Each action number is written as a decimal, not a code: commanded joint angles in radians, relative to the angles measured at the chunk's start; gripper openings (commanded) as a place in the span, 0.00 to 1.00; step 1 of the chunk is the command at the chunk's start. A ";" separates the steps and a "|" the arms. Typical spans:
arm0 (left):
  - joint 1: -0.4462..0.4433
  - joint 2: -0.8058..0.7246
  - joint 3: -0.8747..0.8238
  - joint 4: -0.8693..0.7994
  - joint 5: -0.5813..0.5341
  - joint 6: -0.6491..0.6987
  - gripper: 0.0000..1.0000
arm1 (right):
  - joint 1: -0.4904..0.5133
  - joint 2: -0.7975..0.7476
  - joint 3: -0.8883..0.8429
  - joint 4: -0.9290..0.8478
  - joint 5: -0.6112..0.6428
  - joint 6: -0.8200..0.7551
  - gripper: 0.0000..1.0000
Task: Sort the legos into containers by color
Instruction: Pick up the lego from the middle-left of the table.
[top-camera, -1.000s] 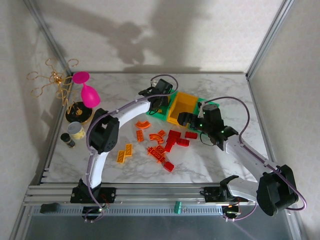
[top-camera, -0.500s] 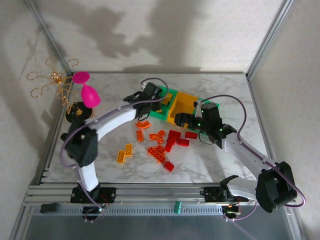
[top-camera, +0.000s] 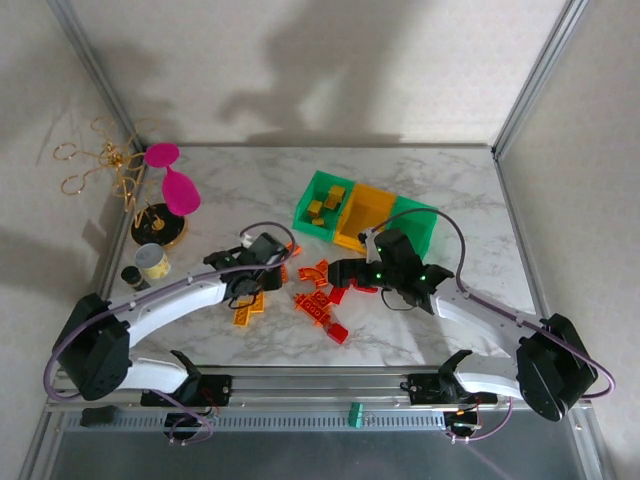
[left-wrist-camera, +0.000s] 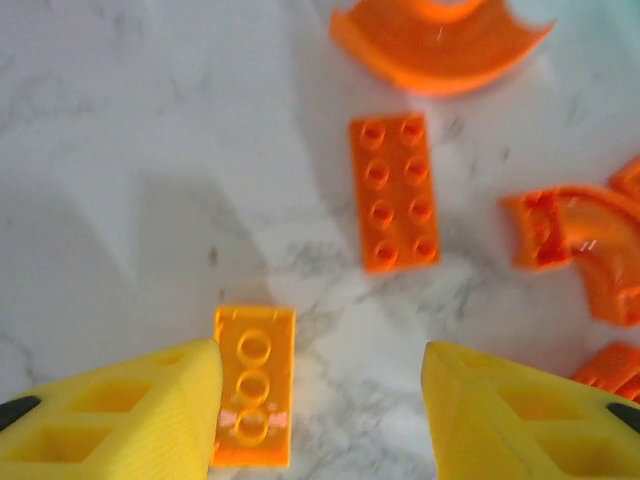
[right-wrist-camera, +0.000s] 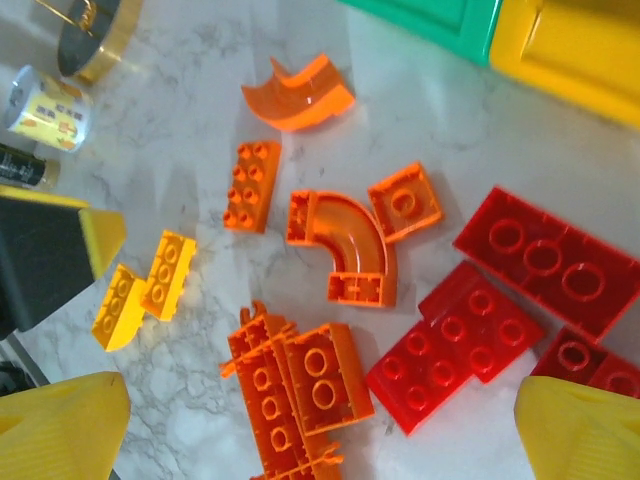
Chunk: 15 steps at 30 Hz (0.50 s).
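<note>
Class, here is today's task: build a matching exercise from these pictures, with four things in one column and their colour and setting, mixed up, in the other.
Column A
1 goblet
2 left bin
3 arch
4 long brick

Column B
a red, beside other red bricks
b pink, far left
c orange, loose among the pieces
d green, yellow bricks inside

Pairs: 1-b, 2-d, 3-c, 4-a

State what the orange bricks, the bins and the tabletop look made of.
Orange bricks: moulded plastic, glossy, with round studs. Bins: likely plastic too, uniform bright colour. Tabletop: marble-patterned, grey veins on white; whether real stone or laminate, cannot tell.
</note>
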<state>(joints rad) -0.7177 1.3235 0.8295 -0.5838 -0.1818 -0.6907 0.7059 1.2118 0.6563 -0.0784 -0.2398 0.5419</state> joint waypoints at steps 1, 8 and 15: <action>-0.019 -0.037 -0.050 -0.040 -0.004 -0.060 0.55 | 0.050 0.013 -0.032 0.051 -0.004 0.050 0.99; -0.015 0.056 -0.034 0.002 -0.019 -0.004 0.56 | 0.097 0.057 -0.040 0.086 0.015 0.086 0.99; 0.019 0.144 -0.014 0.026 -0.022 0.051 0.57 | 0.102 0.044 -0.046 0.089 0.043 0.107 0.99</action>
<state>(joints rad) -0.7162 1.4456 0.7811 -0.5705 -0.1829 -0.6788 0.7990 1.2667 0.6296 -0.0166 -0.2203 0.6254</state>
